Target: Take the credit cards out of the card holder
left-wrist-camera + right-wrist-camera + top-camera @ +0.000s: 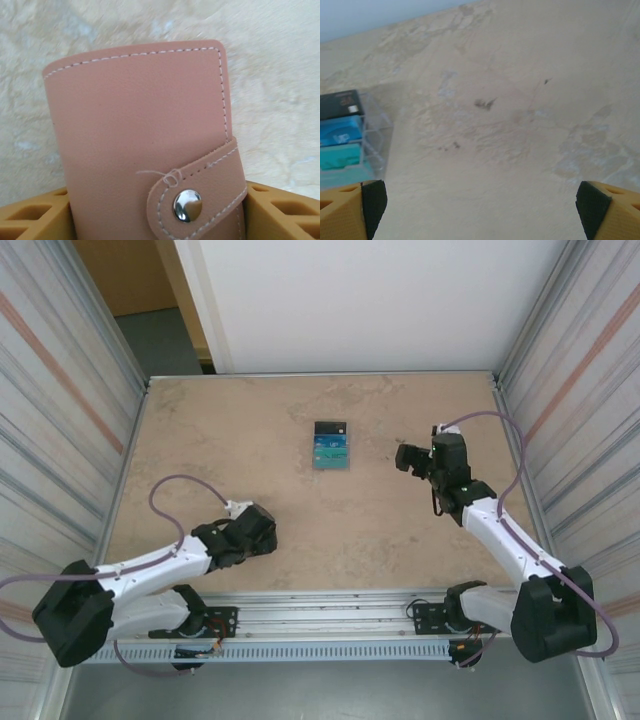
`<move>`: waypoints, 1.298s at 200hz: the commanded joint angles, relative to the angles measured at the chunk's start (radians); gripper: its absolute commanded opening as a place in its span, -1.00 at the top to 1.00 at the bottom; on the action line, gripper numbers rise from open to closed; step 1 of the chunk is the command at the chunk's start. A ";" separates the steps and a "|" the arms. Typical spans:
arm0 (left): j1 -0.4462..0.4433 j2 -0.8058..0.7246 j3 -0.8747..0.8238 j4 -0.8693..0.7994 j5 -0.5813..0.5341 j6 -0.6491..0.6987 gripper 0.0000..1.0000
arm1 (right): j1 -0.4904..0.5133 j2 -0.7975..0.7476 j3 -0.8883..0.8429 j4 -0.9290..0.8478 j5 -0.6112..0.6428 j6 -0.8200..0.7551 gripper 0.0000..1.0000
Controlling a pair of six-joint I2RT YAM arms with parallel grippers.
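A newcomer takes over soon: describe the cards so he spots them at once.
On the tan table, look just beyond the middle. The cards lie there overlapping in a short column: black farthest, then blue, then teal. Their bright colours set them apart from the pinkish leather wallet with its metal snap.

Soft even light, slight blur
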State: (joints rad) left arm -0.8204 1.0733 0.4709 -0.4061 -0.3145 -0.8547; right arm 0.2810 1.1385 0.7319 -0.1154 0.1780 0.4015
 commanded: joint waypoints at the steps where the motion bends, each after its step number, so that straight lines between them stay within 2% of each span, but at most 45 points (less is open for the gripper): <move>1: -0.002 -0.072 -0.045 0.134 -0.013 0.099 -0.45 | 0.046 -0.015 0.034 -0.119 -0.068 0.137 -0.97; 32: -0.002 -0.136 -0.109 0.313 0.035 0.179 -0.46 | 0.094 0.033 0.024 -0.072 -0.298 0.262 -0.97; 66: -0.002 -0.165 -0.146 0.456 0.082 0.256 -0.46 | 0.169 0.147 0.022 0.094 -0.550 0.379 -0.99; 116: -0.002 -0.180 -0.175 0.652 0.145 0.400 -0.46 | 0.290 0.303 0.094 0.253 -0.752 0.445 -0.97; 168: -0.002 -0.160 -0.170 0.742 0.158 0.460 -0.46 | 0.368 0.422 0.171 0.356 -0.858 0.471 -0.94; 204: -0.002 -0.127 -0.159 0.772 0.176 0.461 -0.46 | 0.393 0.500 0.210 0.409 -0.893 0.493 -0.83; 235: -0.002 -0.095 -0.147 0.789 0.174 0.460 -0.47 | 0.421 0.545 0.244 0.425 -0.912 0.491 -0.81; 259: -0.003 -0.076 -0.133 0.789 0.175 0.462 -0.47 | 0.427 0.569 0.251 0.439 -0.926 0.499 -0.70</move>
State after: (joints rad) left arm -0.8204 0.9867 0.3008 0.3256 -0.1478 -0.4149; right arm 0.6968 1.6833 0.9497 0.2813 -0.7071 0.8833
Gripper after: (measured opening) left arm 0.736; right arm 0.875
